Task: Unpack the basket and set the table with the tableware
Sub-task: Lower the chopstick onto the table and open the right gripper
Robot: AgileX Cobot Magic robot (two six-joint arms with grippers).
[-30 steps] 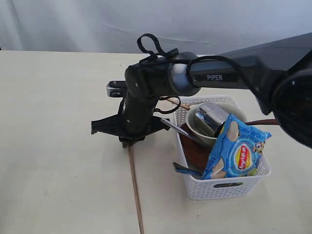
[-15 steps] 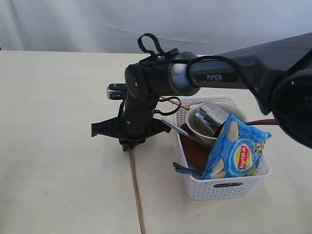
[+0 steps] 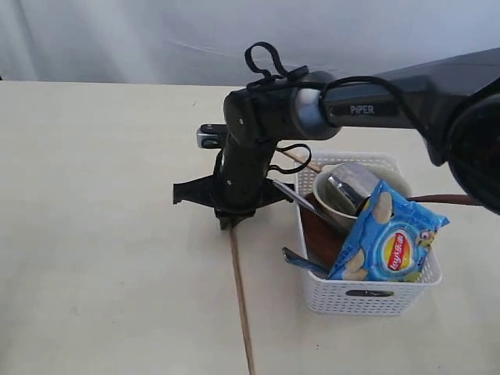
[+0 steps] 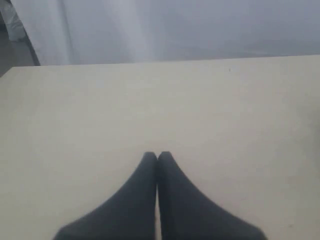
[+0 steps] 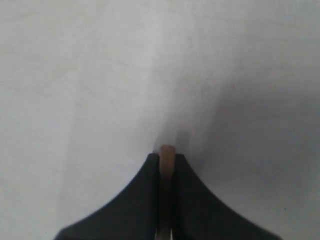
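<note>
My right gripper (image 3: 230,222) points down at the table (image 3: 94,234) just left of the basket (image 3: 367,298) and is shut on a thin wooden chopstick (image 3: 241,301). The stick runs from the jaws toward the near edge. In the right wrist view its tip (image 5: 167,150) pokes out between the fingers. The white basket holds a white bowl (image 3: 332,206) with a steel cup (image 3: 353,187) in it, a brown plate (image 3: 316,234), a second chopstick (image 3: 301,162), steel cutlery (image 3: 301,262) and a dark wooden spoon handle (image 3: 447,200). My left gripper (image 4: 157,156) is shut and empty over bare table.
A blue crisp packet (image 3: 388,244) leans on the basket's front right, covering part of the bowl and plate. The right arm (image 3: 391,101) stretches in from the right above the basket. A pale curtain (image 3: 156,39) hangs behind the table.
My right gripper has moved right with the chopstick, closer to the basket. The basket also sits slightly further right in the view. The left gripper's state is unchanged.
</note>
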